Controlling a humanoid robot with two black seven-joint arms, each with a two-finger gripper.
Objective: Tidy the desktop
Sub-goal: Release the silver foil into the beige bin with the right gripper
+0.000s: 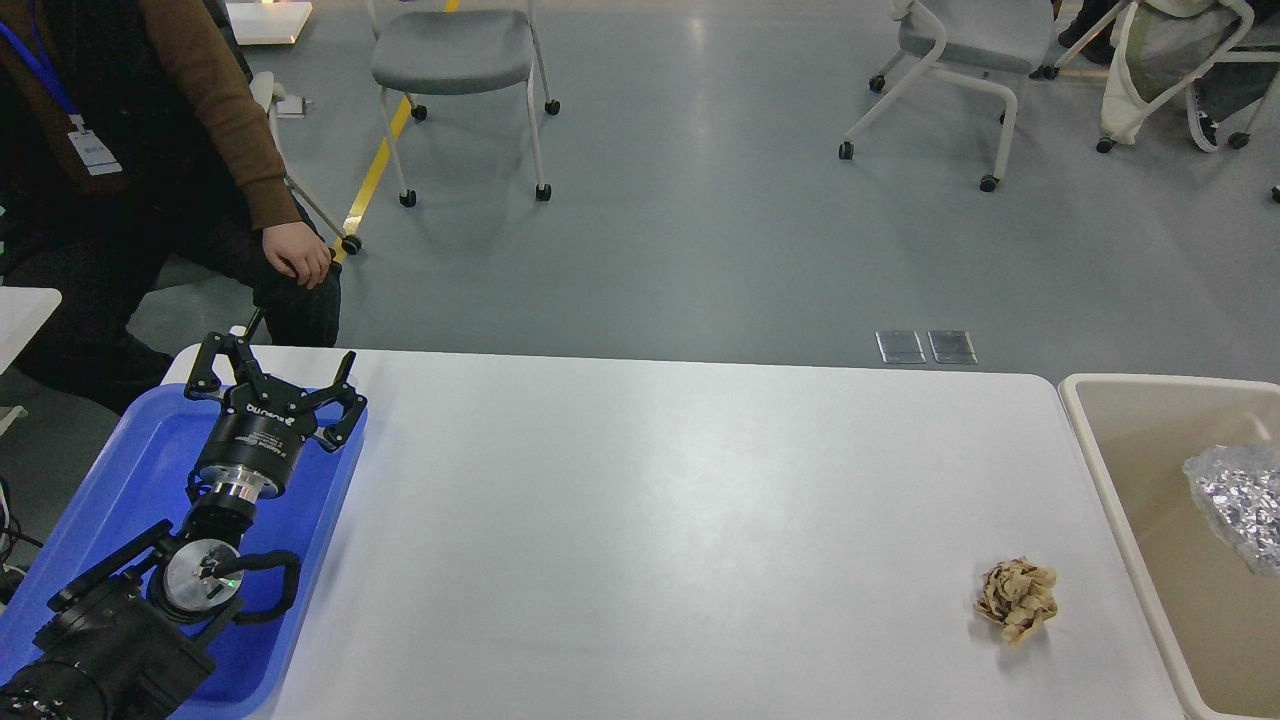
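On white desktop (pixel 650 520), crumpled paper (pixel 1017 598), grey floor beyond

A smooth grey floor (pixel 720 200) is seen, with soft light reflected on it. A grey-seated chair (pixel 455 60) on castors is placed at the far left; just left of it a yellow floor line (pixel 380 160) runs. Well right of that chair, another wheeled chair (pixel 960 50) is set, and two metal floor plates (pixel 926 347) lie nearer.

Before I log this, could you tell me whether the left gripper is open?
Open: the left gripper has its fingers spread apart over the blue tray, holding nothing.
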